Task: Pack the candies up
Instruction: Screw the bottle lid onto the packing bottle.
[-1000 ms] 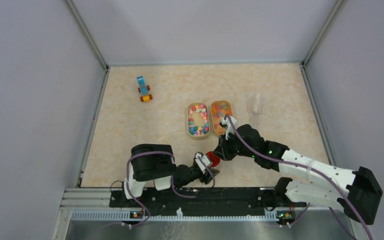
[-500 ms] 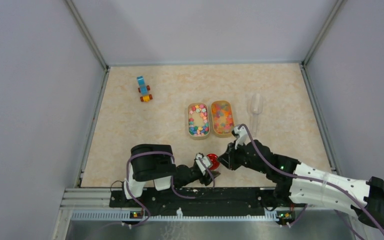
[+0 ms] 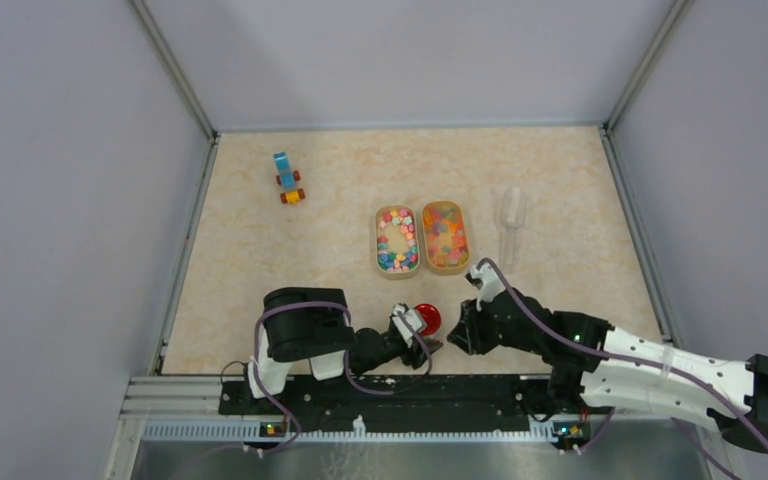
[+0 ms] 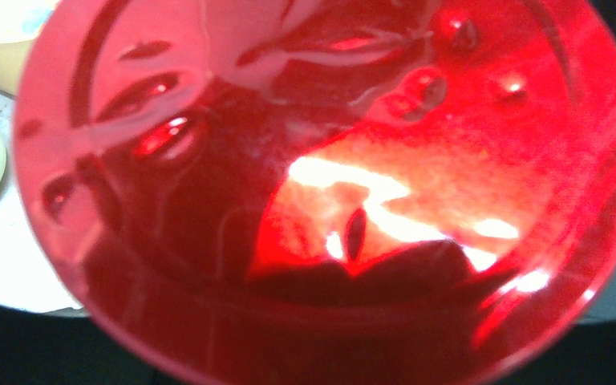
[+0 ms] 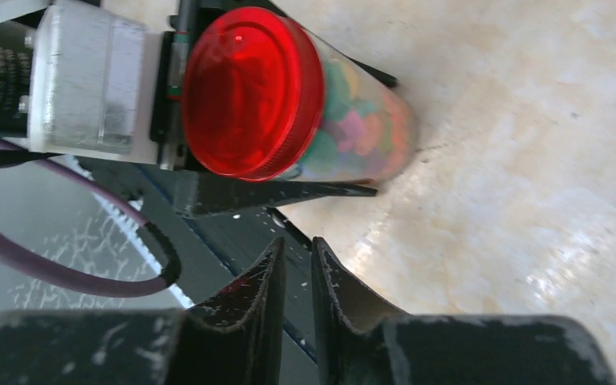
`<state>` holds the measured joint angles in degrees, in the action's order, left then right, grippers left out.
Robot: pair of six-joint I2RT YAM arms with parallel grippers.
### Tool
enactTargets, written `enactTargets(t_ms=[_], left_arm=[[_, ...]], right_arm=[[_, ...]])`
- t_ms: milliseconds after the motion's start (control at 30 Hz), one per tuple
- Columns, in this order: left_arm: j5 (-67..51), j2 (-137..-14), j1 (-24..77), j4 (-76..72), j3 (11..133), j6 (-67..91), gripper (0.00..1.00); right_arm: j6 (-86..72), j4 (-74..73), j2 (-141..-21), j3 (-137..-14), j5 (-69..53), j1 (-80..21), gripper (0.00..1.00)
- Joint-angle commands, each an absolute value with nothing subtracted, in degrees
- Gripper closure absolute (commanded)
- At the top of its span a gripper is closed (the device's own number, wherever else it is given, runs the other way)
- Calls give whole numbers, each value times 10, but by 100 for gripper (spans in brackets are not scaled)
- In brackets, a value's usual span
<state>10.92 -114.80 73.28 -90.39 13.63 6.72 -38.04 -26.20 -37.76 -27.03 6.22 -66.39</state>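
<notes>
At the near edge of the pale marbled table (image 3: 290, 260), the left end effector (image 3: 418, 338) grips a clear cylindrical jar with a round red lid (image 3: 426, 319). The jar is full of tiny multicoloured candies (image 5: 357, 128) and is likely braced for tightening. Just beside it, the right end effector (image 5: 295, 257) hovers empty, its jaws a narrow slit apart. Farther back, two oval tan trays (image 3: 377, 240) hold more candies, and bare tabletop opens to the left
</notes>
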Motion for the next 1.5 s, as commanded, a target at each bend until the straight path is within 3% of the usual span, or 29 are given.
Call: enactTargets(t_ms=[0, 200, 467, 967, 1467], left_arm=[[106, -1190, 727, -1014, 114, 114, 48], [105, -1191, 727, -1014, 116, 113, 48], [105, -1190, 727, -1015, 113, 113, 48], [100, -1190, 725, -1014, 115, 112, 50], [91, -1190, 719, -1012, 114, 119, 56]], right_arm=[[-350, -282, -390, -363, 143, -671, 70], [-281, -272, -457, -435, 171, -661, 60], [-236, -207, -546, -456, 74, -593, 60], [-225, -152, -620, -428, -29, -564, 71], [-272, -176, -545, -350, -55, -574, 84]])
